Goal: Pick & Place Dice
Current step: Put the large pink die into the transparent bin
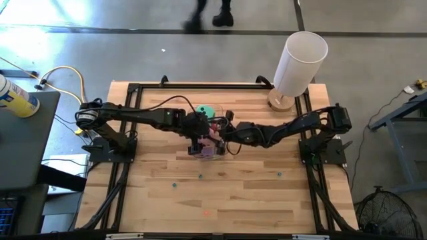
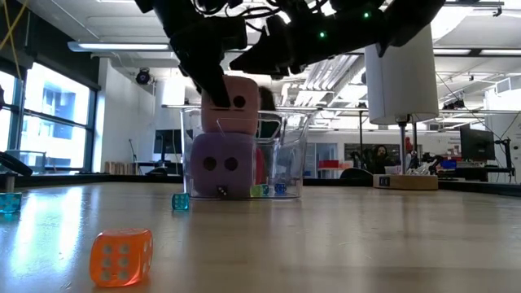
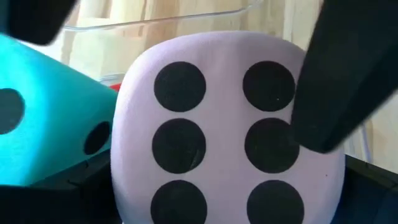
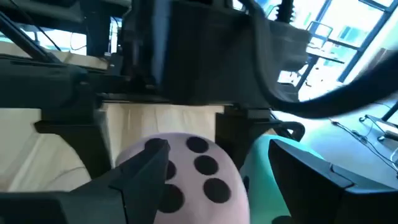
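pink die [image 2: 236, 102] between left gripper's [image 2: 218, 96] closed fingers, over purple die [image 2: 221, 165]

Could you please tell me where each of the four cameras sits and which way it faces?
High view: above the table, looking straight down; both arms meet over the clear container.
Low view: at table-top height, looking level across; arms hang from above over the pink die, stacked on the purple die.
Left wrist view: on the left arm, close on the pink die's six face; dark fingers show.
Right wrist view: on the right arm, facing the left arm; own fingers show.
Both wrist views share the pink and teal dice.
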You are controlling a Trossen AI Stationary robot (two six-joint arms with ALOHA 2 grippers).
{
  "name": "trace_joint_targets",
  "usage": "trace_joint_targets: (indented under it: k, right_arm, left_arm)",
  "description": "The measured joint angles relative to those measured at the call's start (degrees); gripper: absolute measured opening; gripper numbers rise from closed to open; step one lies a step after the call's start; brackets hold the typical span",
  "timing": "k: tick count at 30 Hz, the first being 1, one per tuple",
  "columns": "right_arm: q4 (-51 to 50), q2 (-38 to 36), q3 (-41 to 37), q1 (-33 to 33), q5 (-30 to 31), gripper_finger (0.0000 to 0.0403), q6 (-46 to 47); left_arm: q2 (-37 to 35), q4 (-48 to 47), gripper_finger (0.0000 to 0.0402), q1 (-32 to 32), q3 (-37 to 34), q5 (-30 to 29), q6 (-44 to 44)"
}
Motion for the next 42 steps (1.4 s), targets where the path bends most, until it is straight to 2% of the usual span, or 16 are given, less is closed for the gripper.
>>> trace_joint_targets:
  k: [11,17,26,34,42]
  right_arm:
    - [0.4,1.6,0.0,-0.9,-1.6,0.0270,3.5]
    - [4.9,5.9,0.2,-3.2,-7.9,0.0270,6.5]
    - [4.9,8.7,0.3,-6.0,-12.5,0.0270,12.1]
    - [3.9,8.8,0.3,-5.9,-12.0,0.0270,11.9]
    - [3.2,8.8,0.3,-6.0,-10.7,0.0270,11.6]
  left_arm:
    - [-0.2,2.0,0.0386,0.0,-2.3,0.1,-0.9]
    - [-0.2,1.6,0.0386,0.0,-2.4,0.0,-0.6]
    - [-0.1,1.6,0.0386,0.1,-2.4,0.3,-0.4]
    - [-2.1,1.2,0.0386,0.0,-2.7,0.5,0.8]
    - [-4.2,0.5,0.0386,0.0,-2.8,-2.1,1.2]
